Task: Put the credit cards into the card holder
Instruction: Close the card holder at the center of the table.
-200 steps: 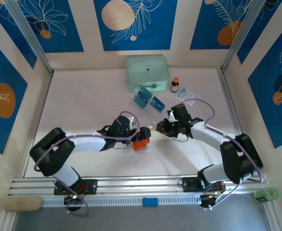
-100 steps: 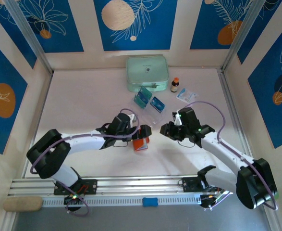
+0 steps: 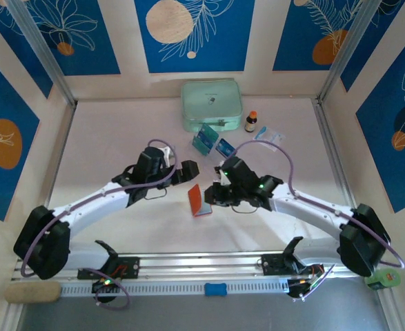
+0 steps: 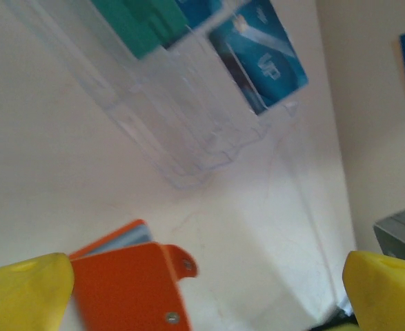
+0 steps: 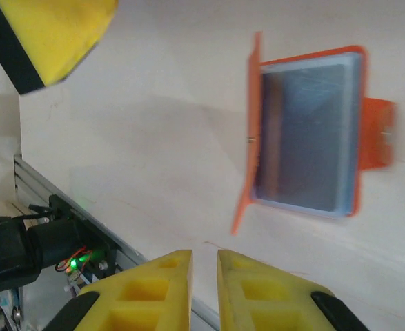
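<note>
**Legible Markings: One Doubtful Pair of Letters**

In the left wrist view, pale capital letters were seen on the teal-blue credit card point(image 4: 261, 58) standing in the clear plastic rack point(image 4: 181, 138). They were read as "UP", but the picture was blurred and the reading could not be confirmed. Smaller pale marks above those letters were too smeared to be made out.

In the top view, a small dark mark was seen on the lid of the mint-green case point(image 3: 211, 105), a label on the small bottle point(image 3: 250, 122), and blue print on the white sachet point(image 3: 267, 134). All three were too small to be read. Print on the credit cards point(image 3: 203, 140) was likewise not legible from above.
</note>
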Motion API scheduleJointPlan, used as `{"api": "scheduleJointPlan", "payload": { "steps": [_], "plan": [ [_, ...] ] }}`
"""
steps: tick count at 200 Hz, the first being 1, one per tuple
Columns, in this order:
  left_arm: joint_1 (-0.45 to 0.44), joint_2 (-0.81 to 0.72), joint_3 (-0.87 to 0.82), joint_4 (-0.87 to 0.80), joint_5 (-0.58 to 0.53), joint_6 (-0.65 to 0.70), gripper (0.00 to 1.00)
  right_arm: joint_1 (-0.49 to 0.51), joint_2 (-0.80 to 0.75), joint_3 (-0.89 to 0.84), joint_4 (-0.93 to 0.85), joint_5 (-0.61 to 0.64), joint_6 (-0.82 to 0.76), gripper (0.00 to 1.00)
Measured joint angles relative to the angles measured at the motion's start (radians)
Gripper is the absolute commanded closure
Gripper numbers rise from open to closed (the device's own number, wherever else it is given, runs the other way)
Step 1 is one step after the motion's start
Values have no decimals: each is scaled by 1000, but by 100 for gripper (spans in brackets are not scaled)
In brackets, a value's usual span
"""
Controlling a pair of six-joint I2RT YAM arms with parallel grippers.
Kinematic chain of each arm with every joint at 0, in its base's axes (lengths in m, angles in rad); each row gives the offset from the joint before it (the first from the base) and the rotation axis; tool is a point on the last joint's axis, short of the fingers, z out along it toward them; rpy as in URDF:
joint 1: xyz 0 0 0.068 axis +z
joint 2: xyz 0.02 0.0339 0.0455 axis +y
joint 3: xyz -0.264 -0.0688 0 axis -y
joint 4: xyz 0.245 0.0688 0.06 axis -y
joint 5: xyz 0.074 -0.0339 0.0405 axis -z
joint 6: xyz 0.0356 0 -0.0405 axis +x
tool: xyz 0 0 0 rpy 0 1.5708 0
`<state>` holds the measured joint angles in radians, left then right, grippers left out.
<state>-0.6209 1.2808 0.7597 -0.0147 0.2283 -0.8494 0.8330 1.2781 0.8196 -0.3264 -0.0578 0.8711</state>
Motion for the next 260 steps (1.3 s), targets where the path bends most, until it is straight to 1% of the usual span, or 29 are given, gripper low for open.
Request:
{"api": "scheduleJointPlan", "payload": {
  "steps": [37, 69, 97, 133, 177, 204, 260],
  "plan": [
    [21, -10, 61, -222, -89, 111, 0, 47, 138, 87, 15, 11, -8, 88],
    [21, 29, 102, -378, -144, 217, 0, 37, 204, 93, 18, 34, -15, 91],
    [21, 48, 107, -448, -192, 283, 0, 6, 209, 59, 34, 44, -14, 93],
    [-5, 38, 98, -439, -266, 331, 0, -37, 214, -22, 63, 48, -13, 94],
    [-76, 37, 96, -432, -340, 380, 0, -47, 257, -56, 100, 43, -6, 95],
    [-111, 75, 104, -432, -354, 399, 0, -48, 269, -69, 124, 42, -3, 96],
    [-166, 177, 145, -423, -341, 414, 0, -51, 272, -101, 175, 30, 17, 97]
  ]
}}
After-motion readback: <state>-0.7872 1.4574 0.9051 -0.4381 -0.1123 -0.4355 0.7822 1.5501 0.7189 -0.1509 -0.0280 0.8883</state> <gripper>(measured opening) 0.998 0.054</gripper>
